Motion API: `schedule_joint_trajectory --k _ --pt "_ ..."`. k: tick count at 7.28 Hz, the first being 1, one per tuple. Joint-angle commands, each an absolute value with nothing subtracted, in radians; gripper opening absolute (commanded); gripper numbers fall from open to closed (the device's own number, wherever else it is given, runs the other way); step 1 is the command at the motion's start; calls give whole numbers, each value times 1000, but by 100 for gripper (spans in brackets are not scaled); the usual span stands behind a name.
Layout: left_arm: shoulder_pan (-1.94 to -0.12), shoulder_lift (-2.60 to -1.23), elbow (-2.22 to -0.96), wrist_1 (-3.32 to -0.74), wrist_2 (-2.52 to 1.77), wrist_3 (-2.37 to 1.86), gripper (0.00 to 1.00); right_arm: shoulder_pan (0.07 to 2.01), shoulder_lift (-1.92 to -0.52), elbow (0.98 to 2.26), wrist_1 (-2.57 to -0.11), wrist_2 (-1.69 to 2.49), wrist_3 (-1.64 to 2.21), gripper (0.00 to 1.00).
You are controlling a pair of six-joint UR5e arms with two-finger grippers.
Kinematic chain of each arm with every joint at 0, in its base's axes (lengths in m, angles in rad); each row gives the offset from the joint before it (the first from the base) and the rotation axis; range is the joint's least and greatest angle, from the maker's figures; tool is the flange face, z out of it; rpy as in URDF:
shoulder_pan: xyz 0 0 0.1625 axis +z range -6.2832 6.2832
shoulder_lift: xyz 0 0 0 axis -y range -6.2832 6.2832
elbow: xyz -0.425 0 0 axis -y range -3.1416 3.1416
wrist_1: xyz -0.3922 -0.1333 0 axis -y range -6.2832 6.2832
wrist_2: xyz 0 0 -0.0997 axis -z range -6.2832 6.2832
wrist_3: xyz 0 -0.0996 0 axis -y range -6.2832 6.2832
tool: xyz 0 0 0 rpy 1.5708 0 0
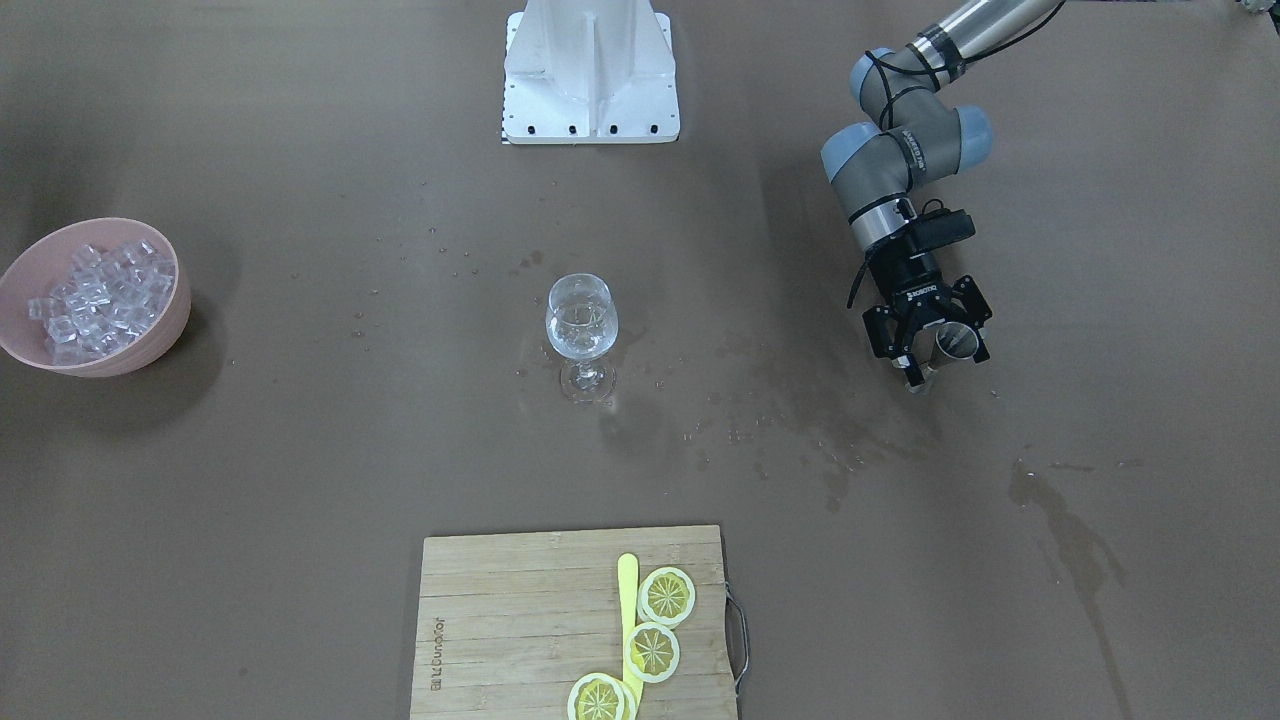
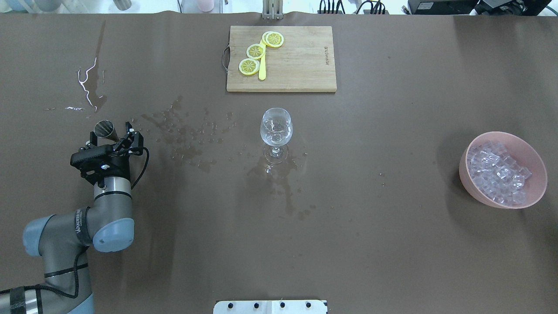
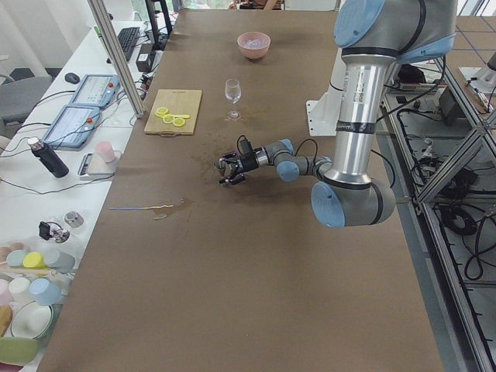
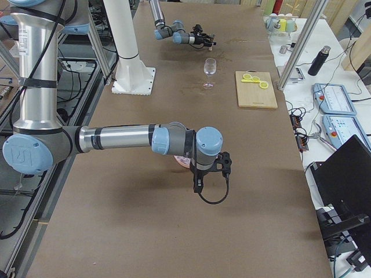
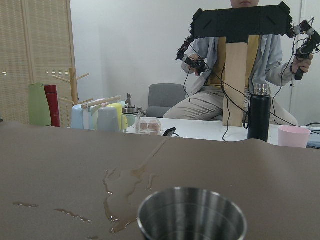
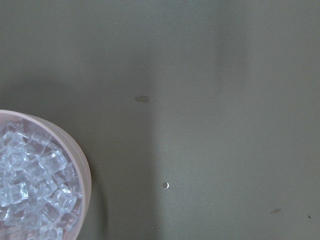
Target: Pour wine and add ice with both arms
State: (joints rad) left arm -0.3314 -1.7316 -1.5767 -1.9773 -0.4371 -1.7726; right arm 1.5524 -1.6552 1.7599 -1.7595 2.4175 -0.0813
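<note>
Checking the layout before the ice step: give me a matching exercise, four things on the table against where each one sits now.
Things:
1. wine glass
2. ice
3. lemon slices
4. metal cup

Places:
A. on the cutting board
B. in the pink bowl
C. between the fingers of the left gripper
D. mid-table, holding a little wine

Pairs: 1-D, 2-B, 3-A, 4-C.

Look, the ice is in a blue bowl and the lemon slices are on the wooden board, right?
No: the overhead view shows the bowl holding the ice is pink, not blue. The lemon slices are on the wooden board.
</note>
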Motion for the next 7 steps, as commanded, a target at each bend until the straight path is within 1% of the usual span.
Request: schedule_joint_trajectory --k 1,3,7 --pt "-331 -1715 -1609 -1977 -437 -1769 98 1552 -1655 1759 -1759 2418 -81 100" --pt "-313 -1661 -1676 -1977 -439 -1769 98 1552 -1655 1761 -1759 2418 -81 100" --pt "-270 -1648 -1733 -1977 -437 -1769 98 1552 -1657 1761 -1759 2418 -81 100"
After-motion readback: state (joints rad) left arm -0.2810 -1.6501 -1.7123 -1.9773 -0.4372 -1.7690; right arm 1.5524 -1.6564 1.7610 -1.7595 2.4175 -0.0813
